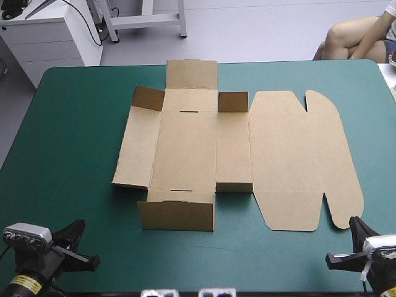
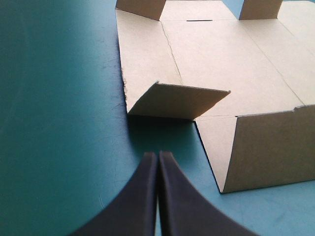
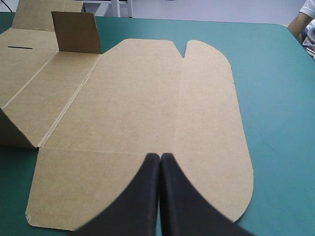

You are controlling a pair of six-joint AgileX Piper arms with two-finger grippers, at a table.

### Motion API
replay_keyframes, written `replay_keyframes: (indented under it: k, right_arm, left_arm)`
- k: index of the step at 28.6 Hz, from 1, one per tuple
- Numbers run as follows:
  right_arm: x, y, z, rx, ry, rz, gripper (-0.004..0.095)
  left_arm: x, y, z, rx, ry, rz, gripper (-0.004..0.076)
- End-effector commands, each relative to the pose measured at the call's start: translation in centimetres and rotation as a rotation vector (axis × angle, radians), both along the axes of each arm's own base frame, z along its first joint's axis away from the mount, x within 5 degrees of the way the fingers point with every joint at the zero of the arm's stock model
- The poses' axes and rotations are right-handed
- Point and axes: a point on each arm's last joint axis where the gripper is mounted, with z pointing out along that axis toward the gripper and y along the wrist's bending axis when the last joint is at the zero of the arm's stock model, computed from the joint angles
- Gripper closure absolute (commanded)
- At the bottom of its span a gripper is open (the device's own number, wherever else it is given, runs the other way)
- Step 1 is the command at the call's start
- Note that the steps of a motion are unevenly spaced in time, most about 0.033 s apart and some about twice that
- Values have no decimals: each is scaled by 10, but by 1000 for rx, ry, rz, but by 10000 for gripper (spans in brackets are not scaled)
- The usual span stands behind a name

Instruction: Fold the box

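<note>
The brown box (image 1: 185,148) lies as a cut sheet in the middle of the table. Its lid (image 1: 297,154) is flat toward the right. The near end wall (image 1: 176,215) and two small far flaps (image 1: 148,98) stand raised. My left gripper (image 1: 77,228) sits shut at the front left corner, short of the box. Along the left gripper (image 2: 158,156), a small raised flap (image 2: 177,101) and the near end wall (image 2: 273,147) stand just ahead. My right gripper (image 1: 356,224) is shut at the lid's near right corner. In its wrist view the right gripper (image 3: 160,157) points across the flat lid (image 3: 147,98).
The teal-green cover (image 1: 68,154) shows in a broad strip left of the box and a narrower one along the front edge. The lid's rounded edge (image 1: 352,179) reaches close to the table's right side.
</note>
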Motion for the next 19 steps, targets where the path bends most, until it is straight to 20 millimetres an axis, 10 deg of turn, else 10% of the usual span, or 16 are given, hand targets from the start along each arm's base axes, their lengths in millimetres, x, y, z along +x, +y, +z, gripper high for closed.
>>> replay_keyframes:
  k: [1,19]
  right_arm:
    - [-3,-1,14,-7,-99,-9,928]
    - [-3,-1,14,-7,-99,-9,928]
  left_arm:
    - [2,0,13,-24,-78,7,732]
    - [13,-2,30,-53,-177,18,732]
